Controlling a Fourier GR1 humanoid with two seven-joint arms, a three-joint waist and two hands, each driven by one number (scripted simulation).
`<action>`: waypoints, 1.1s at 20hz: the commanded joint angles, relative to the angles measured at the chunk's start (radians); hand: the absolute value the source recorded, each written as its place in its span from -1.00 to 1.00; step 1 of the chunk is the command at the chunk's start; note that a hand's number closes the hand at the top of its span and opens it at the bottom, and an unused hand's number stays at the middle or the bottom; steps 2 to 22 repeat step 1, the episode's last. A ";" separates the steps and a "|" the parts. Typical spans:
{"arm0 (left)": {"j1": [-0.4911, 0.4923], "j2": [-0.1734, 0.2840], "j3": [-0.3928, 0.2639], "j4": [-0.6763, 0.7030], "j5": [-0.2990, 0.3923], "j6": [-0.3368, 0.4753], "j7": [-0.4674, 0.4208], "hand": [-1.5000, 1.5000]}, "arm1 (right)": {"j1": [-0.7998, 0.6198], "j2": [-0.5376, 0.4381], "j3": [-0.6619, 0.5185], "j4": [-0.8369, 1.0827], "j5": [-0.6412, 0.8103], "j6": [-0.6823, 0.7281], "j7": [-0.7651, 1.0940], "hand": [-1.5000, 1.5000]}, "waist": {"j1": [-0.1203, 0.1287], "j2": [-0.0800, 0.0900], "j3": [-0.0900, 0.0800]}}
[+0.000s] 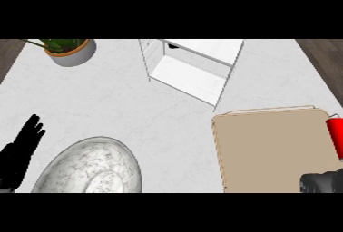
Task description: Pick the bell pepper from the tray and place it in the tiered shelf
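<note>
The red bell pepper (334,137) sits at the right edge of the tan tray (275,149), the right hand (323,182) below it with fingers I cannot tell, the left hand (21,149) relaxed at the left edge, and bare counter (120,104) before the white tiered shelf (194,68).

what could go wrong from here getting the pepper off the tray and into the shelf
The red bell pepper sits at the far right edge of the flat tan tray, partly cut off by the view, so a nudge could roll it off. The right hand is barely in view at the lower right; its fingers can't be read. The white tiered shelf is far off with narrow openings, so the pepper could clip a side panel. The open left hand rests by the marbled grey plate.
</note>
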 commanded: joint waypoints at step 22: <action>0.011 0.006 0.016 0.006 -0.009 0.019 0.002 0.00 | 0.031 -0.019 -0.054 -0.160 -0.084 0.250 0.181 -1.00 | -0.036 -0.012 0.001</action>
